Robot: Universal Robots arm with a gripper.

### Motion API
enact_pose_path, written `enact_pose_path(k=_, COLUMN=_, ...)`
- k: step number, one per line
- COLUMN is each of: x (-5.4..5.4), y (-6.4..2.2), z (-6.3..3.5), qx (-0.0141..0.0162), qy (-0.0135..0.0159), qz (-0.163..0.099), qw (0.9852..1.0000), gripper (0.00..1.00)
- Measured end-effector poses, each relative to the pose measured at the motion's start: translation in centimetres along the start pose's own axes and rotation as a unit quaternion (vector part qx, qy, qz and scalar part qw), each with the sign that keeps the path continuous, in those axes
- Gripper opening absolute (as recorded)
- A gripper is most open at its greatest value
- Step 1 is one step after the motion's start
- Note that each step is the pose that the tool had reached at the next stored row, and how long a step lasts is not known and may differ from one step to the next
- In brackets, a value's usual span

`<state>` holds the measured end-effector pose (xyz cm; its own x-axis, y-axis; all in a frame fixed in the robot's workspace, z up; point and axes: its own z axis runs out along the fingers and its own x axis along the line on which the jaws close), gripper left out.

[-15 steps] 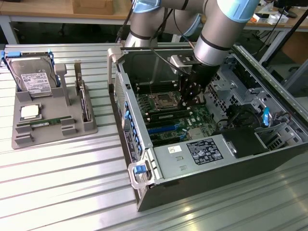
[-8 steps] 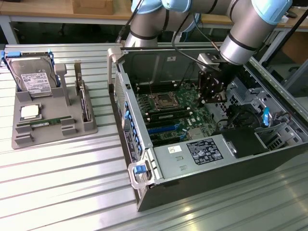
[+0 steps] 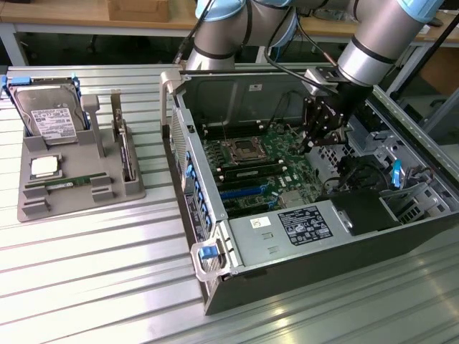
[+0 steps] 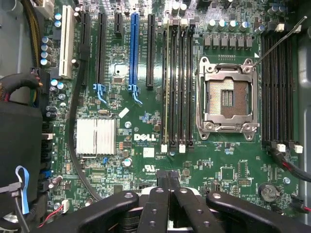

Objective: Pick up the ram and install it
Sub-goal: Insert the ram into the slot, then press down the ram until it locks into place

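One ram [image 3: 69, 183], a narrow green stick, lies flat in the grey tray [image 3: 36, 209] on the exterior view's left. My gripper [image 3: 313, 143] hangs inside the open computer case over the motherboard [image 3: 265, 168], far from that stick. Its black fingers [image 4: 156, 204] are pressed together with nothing between them, and my gripper [image 4: 170, 178] hovers a little off the end of the black memory slots [image 4: 179, 87]. A thin green edge, looking like a second ram [image 4: 167, 82], stands in the outermost slot beside the empty CPU socket [image 4: 226, 97].
The tray also carries a silver hard drive [image 3: 50, 118] and a square CPU chip [image 3: 44, 167]. The case walls [image 3: 188, 179], black cables [image 4: 73, 145], a heatsink [image 4: 95, 137] and the power supply [image 3: 287, 233] crowd the motherboard. Ribbed metal table [image 3: 93, 279] lies in front.
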<state>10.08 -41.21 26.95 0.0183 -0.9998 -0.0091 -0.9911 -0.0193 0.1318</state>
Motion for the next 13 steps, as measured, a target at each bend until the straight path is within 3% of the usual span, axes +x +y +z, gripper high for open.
enact_pose_path(k=6, x=0.0, y=0.03, z=0.02, qx=0.0, qy=0.0, qz=0.0, qw=1.0, gripper=0.11)
enact_pose_path(k=7, x=0.0, y=0.41, z=0.1, qx=0.0, qy=0.0, qz=0.0, qw=1.0, gripper=0.11)
enact_pose_path(k=8, x=0.0, y=1.61, z=0.59, qx=0.0, qy=-0.0002, qz=0.0, qw=1.0, gripper=0.11)
enact_pose_path(k=9, x=-0.1, y=2.17, z=0.98, qx=0.0, qy=-0.0001, qz=0.0, qw=1.0, gripper=0.11)
enact_pose_path(k=13, x=-0.5, y=2.9, z=2.94, qx=0.0, qy=-0.0001, qz=0.0, qw=1.0, gripper=0.11)
